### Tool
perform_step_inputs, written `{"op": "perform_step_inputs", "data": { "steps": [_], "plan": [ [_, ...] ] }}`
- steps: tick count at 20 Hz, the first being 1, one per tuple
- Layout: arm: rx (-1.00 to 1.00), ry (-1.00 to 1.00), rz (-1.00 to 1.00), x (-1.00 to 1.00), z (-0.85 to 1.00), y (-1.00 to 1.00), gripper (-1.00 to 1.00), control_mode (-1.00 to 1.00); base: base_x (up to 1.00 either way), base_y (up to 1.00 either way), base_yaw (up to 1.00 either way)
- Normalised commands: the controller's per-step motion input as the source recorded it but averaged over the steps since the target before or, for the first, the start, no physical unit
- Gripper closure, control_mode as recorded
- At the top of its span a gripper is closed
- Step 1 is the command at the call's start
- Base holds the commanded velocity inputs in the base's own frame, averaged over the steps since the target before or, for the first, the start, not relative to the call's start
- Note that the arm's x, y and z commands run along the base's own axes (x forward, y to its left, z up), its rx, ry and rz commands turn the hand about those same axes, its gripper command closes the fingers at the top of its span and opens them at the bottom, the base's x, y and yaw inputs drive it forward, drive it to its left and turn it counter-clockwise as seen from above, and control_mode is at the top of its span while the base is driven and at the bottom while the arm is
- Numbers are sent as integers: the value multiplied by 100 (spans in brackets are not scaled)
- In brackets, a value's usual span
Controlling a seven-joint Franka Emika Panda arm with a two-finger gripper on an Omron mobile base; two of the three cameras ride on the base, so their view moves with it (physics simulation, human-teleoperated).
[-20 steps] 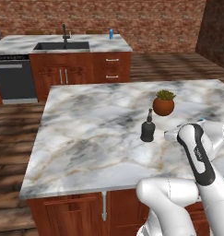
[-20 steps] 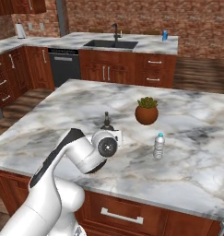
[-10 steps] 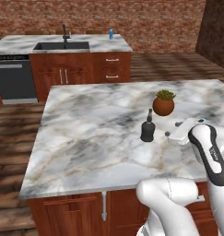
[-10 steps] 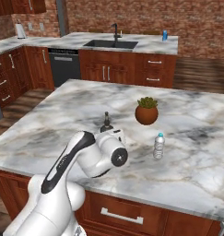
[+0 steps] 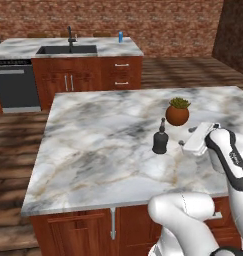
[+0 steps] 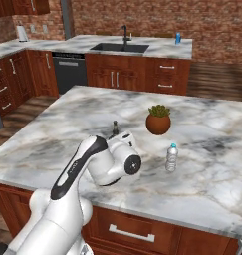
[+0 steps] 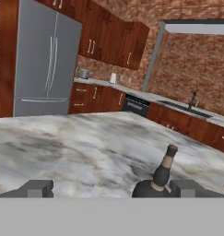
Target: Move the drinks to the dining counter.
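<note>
A: Where the drinks are concerned, what sits where?

B: Squat black bottle (image 5: 160, 142) stands upright on the marble island surface (image 5: 93, 145), just beside the terracotta pot (image 5: 177, 113) with its green plant. In the hand view the bottle's neck leans across the frame, close before the right fingertip (image 7: 187, 188). Clear water bottle (image 6: 171, 158) stands upright on the same surface, near the pot on its other side and apart from the black one. Blue-and-white can (image 5: 120, 36) stands far off on the dining counter (image 5: 113, 47), toward its right end, away from the black sink (image 5: 66, 49) and faucet (image 5: 70, 35).

A: And the fingers?

B: The gripper (image 7: 111, 189) has its fingers spread as wide as they go, with nothing between them. The left fingertip (image 7: 37, 188) stands well apart from the right one. From the left base view, the white hand (image 5: 199, 140) hangs just right of the black bottle, low over the surface, not touching it.

A: Anything else around?

B: A steel fridge (image 7: 46, 64) and dark wood cabinets (image 7: 113, 41) against brick, plus a dishwasher (image 5: 13, 86) under the dining counter.
</note>
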Motion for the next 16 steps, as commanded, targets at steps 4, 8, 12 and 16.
{"op": "perform_step_inputs", "data": {
  "steps": [4,8,12,16],
  "plan": [
    [0,0,0,35,0,0,-100,-100,0,0,0],
    [0,1,0,31,0,0,-100,-100,0,0,0],
    [0,1,0,39,0,0,-100,-100,0,0,0],
    [0,3,0,33,0,0,-100,-100,0,0,0]
  ]
}}
